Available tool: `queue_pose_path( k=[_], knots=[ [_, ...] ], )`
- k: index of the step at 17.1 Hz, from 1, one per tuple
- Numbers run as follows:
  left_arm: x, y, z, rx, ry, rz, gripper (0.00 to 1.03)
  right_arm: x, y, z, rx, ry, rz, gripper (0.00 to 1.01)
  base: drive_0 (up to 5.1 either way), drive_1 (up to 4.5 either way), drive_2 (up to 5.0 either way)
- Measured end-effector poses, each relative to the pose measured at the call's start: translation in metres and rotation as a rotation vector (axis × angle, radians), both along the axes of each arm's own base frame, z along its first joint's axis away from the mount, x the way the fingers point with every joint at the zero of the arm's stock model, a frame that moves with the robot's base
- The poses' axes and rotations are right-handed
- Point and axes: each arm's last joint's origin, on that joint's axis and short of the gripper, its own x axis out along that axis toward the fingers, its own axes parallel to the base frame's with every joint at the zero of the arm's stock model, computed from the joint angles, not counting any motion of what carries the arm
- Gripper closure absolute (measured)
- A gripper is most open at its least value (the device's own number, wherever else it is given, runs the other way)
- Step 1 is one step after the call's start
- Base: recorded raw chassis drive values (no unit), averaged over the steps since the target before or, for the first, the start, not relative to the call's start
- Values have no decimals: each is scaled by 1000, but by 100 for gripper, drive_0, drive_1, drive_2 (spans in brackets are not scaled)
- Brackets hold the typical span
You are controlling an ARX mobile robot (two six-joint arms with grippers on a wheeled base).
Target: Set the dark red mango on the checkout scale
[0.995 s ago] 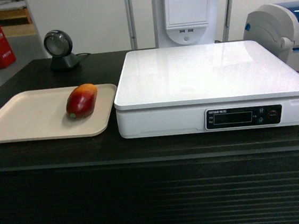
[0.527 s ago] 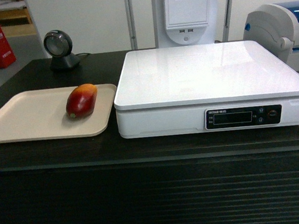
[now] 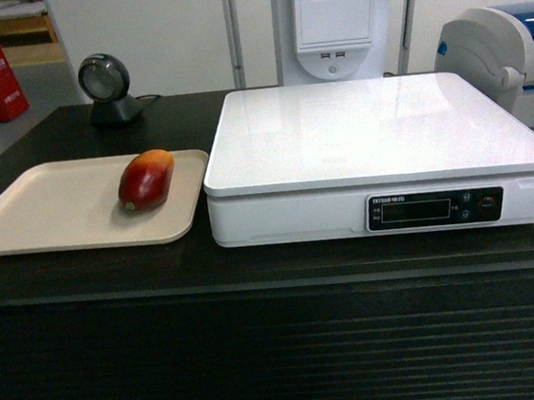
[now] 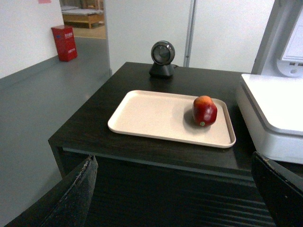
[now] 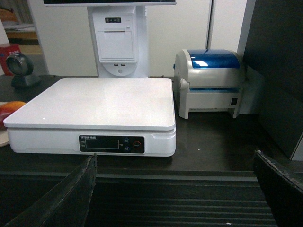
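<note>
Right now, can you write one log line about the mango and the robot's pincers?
dark red mango: on beige tray | scale: bare | left pincer: open, off counter | right pincer: open, off counter

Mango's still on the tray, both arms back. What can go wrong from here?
1. The dark red mango is oval and glossy, so it may slip or roll out of the left pincer on closing.
2. It lies near the beige tray edge beside the scale; a low carry could clip the raised platform rim.
3. The platform is flat, glossy and rimless, so a released mango might roll off.
</note>
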Motion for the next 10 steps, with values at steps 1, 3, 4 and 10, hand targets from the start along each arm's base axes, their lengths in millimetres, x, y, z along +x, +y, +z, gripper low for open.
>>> queue_pose_path(
  k=[1, 3, 4, 10],
  knots=[
    [2, -2, 9, -5, -33, 60, 5, 0, 0, 0, 0, 0, 0, 3, 0, 0, 0],
    [55, 2, 45, 10, -123, -20, 5, 0, 0, 0, 0, 0, -1, 3, 0, 0, 0],
    [83, 7, 53, 18, -133, -58, 5, 0, 0, 0, 0, 0, -1, 3, 0, 0, 0],
    [296, -4, -7, 44, 314, -225, 5, 0, 0, 0, 0, 0, -1, 3, 0, 0, 0]
  ],
)
